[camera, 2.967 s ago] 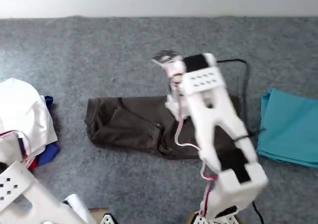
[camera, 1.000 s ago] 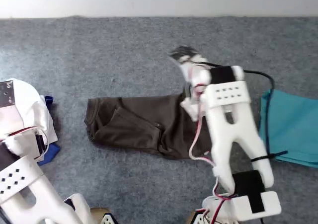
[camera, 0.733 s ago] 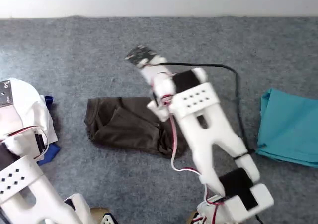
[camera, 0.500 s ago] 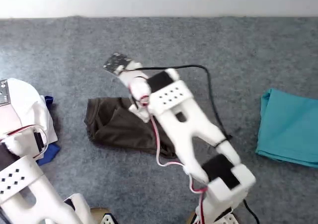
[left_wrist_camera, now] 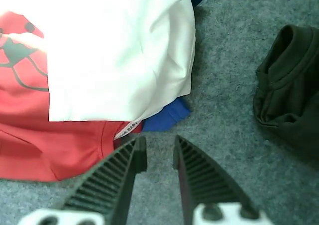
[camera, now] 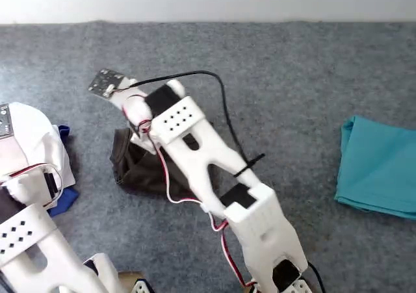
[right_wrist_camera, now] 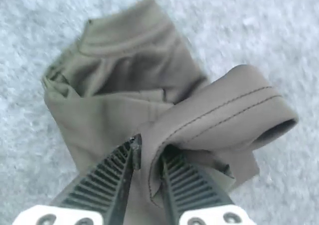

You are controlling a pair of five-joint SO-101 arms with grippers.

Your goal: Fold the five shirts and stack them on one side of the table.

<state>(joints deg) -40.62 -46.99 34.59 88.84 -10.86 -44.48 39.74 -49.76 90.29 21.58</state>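
Observation:
A dark brown shirt (camera: 130, 162) lies bunched at left of centre on the grey table, its right part drawn over its left. My right arm (camera: 175, 121) stretches over it, and my right gripper (right_wrist_camera: 148, 154) is shut on a fold of the brown shirt (right_wrist_camera: 149, 100) near a sleeve cuff. A pile of a white shirt (camera: 29, 143), a red shirt (left_wrist_camera: 30, 135) and a blue shirt (left_wrist_camera: 167, 117) sits at the left edge. My left gripper (left_wrist_camera: 158, 152) hangs well above the table beside that pile, slightly open and holding nothing. A folded teal shirt (camera: 380, 169) lies at the right.
The grey carpeted table (camera: 292, 78) has free room in the middle and at the back. A black cable (camera: 224, 104) runs along my right arm. The brown shirt's edge (left_wrist_camera: 291, 105) lies a short way from the left pile.
My right arm has swung from right of centre to the left, pulling the brown shirt's right part over its left part. The left arm has stayed beside the pile.

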